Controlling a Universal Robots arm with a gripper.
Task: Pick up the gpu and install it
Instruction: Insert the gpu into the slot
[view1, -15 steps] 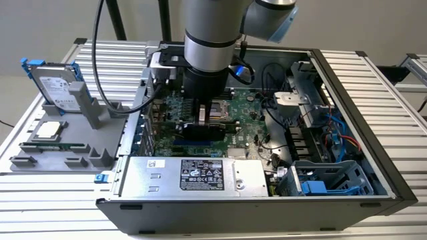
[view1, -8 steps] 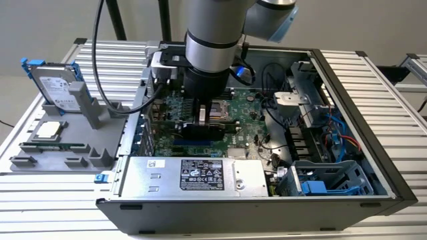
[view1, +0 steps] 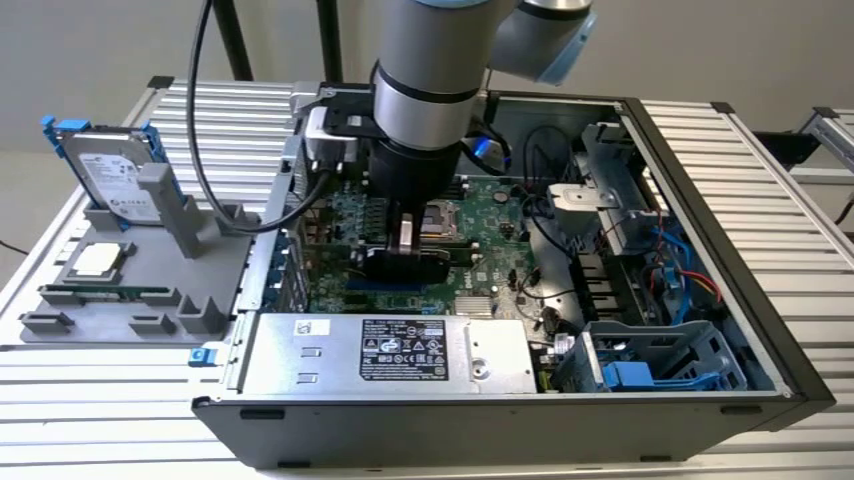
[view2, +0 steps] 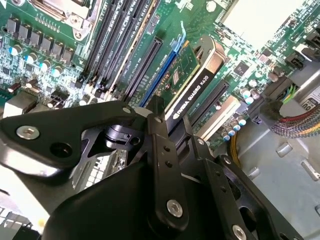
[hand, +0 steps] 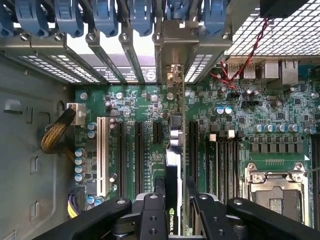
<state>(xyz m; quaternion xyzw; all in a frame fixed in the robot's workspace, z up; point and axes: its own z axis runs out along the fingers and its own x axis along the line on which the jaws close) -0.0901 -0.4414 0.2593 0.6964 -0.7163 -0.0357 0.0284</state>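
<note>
Open computer case (view1: 747, 330) on a slatted metal table (view1: 787, 170), the arm reaching down into it.

The gripper (view2: 167, 122) is clamped on the gpu (view2: 192, 82), which stands on edge between its fingers (view2: 160, 150) over the green motherboard (view1: 501, 215), in line with the expansion slots near the case's rear edge. A grey parts tray (view1: 80, 300) holding a hard drive (view1: 114, 175) sits beside the case at the exterior view's left.

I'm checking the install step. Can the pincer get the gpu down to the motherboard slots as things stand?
Probably yes. The pincer is closed on the gpu, holding it on edge inside the open case, right over the motherboard slots. No cable or part appears to lie beneath the card.
</note>
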